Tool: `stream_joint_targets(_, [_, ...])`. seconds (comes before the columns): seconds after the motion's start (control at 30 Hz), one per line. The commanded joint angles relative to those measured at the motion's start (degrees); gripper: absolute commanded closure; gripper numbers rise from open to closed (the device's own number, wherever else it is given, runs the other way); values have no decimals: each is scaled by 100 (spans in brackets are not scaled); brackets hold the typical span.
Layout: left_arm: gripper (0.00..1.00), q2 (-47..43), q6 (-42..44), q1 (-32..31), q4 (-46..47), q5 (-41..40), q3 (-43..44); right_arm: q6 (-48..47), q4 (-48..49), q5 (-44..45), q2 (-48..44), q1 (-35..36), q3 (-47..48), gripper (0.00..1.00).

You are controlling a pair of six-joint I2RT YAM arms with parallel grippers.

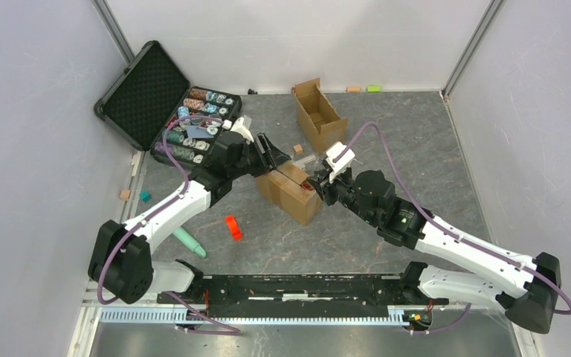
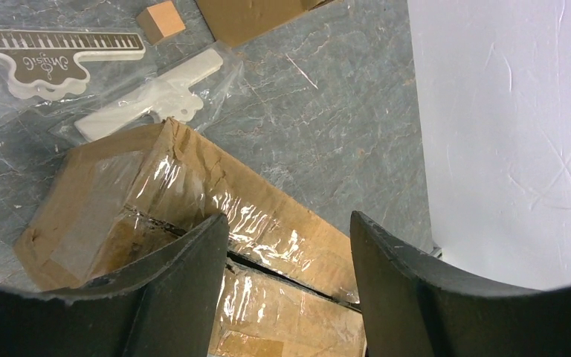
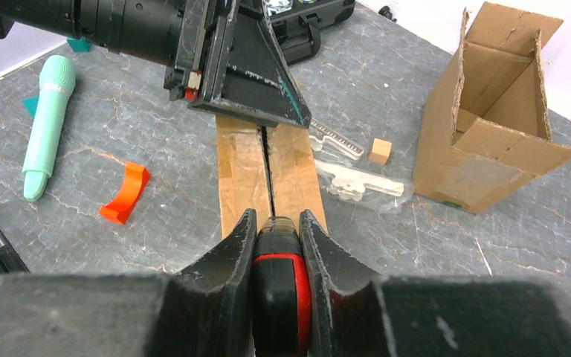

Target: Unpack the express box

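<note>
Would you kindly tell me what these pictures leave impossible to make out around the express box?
Contents of the express box: every view, flaps barely parted.
Tip of the red-and-black tool: right wrist view, hidden by its own body in the right claw; top view, too small.
Whether the left claw touches the box: left wrist view, unclear.

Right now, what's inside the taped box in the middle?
Only a dark slit along the seam on top of the box shows. The closed flaps hide whatever is inside.
</note>
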Motion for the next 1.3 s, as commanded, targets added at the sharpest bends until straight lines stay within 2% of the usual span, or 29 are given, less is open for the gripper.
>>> stream_joint_targets(0.0, [31,394,-31,201,-831,-688,-429,77,-764,-55,-242,-13,174,100])
stream_joint_targets(0.4, [31,491,-28,264,-789,-695,-489,269,-1458,-96,-458,-63,304,100])
stream_joint_targets(0.8, [30,459,192,257,-810,-601,-409,415,-2347,-149,-119,-179,869,100])
stream_joint_targets(1.0, [31,413,349,255,-876,-152,61,642,-2603,-55,303,-186,1216,100])
stream_joint_targets(1.27, [31,-6,-341,-141,-744,412,842,722,-2583,-30,440,-183,1294,100])
